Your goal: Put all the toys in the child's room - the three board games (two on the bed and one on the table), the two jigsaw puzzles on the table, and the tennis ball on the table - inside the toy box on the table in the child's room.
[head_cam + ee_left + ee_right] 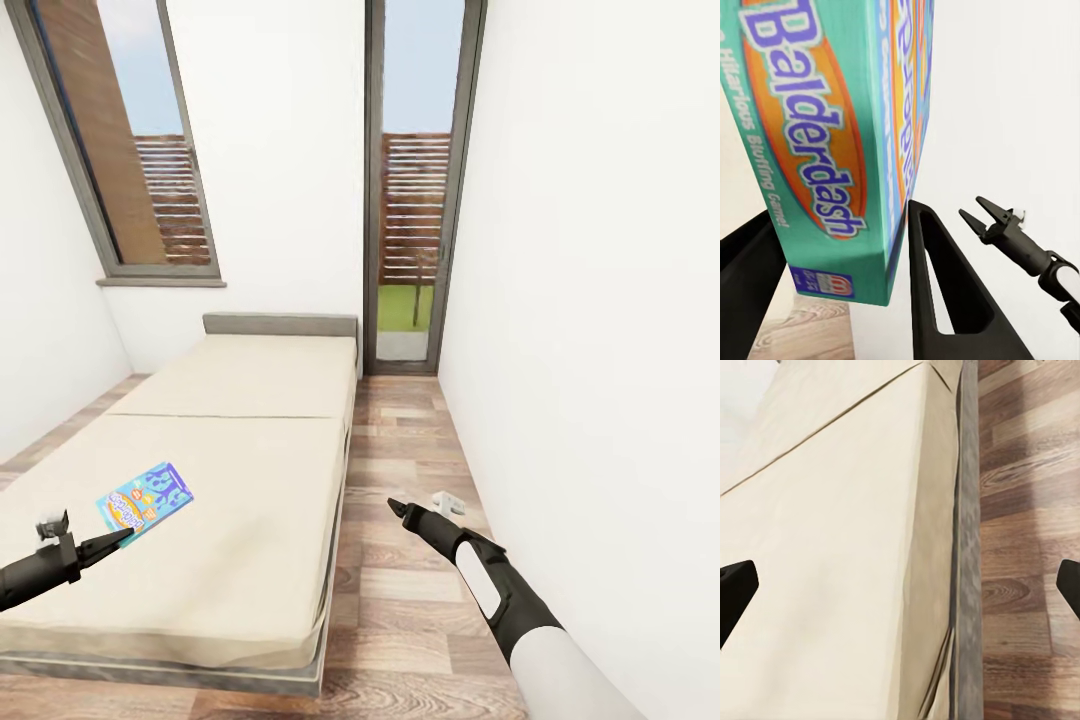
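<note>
A blue-green board game box (pixel 145 497) printed "Balderdash" (pixel 832 135) is tilted just above the bed's near left part. My left gripper (pixel 118 541) is shut on its near edge, and the box sits between the two black fingers (pixel 945 292). The bed (pixel 240 440) has a cream cover and a grey headboard. My right gripper (pixel 398 508) hangs open over the wood floor beside the bed's right edge, with its fingertips wide apart and nothing between them (pixel 900 585). The table, toy box, jigsaw puzzles and tennis ball are out of view.
A strip of plank floor (pixel 400 590) runs between the bed and the white right wall (pixel 600 300). A small white part is mounted at my right wrist. A glass door (pixel 415 200) stands beyond the bed, and a grey-framed window (pixel 130 150) is at the left.
</note>
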Tool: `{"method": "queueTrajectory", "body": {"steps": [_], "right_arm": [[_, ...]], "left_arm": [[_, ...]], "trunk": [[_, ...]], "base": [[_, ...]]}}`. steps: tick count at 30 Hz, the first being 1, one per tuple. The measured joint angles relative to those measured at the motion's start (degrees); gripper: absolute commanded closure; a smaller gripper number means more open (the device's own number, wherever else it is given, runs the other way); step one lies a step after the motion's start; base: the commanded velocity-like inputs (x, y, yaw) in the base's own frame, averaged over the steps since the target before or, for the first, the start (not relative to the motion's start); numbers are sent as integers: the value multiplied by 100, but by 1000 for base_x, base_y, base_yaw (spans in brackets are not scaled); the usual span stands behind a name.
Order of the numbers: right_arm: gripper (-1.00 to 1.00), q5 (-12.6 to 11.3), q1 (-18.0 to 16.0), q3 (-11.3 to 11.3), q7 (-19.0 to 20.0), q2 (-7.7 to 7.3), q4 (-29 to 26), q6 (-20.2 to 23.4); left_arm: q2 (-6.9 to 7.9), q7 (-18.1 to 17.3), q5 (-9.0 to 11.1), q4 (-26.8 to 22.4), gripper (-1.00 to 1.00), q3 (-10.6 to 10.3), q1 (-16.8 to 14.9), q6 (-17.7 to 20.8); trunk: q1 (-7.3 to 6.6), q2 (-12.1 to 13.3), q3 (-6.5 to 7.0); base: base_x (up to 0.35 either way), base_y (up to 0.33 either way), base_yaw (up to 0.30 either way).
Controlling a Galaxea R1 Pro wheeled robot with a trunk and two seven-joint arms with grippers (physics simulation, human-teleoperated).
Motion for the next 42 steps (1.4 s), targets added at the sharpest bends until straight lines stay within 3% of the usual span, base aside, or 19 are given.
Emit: {"method": "queueTrajectory", "body": {"steps": [42], "right_arm": [[-100, 1, 0, 6, -1, 1, 26, -132]], "left_arm": [[-17, 22, 5, 0, 100, -9, 1, 8]], "trunk": [[-923, 1685, 755]], "base": [[0, 0, 0]]}}
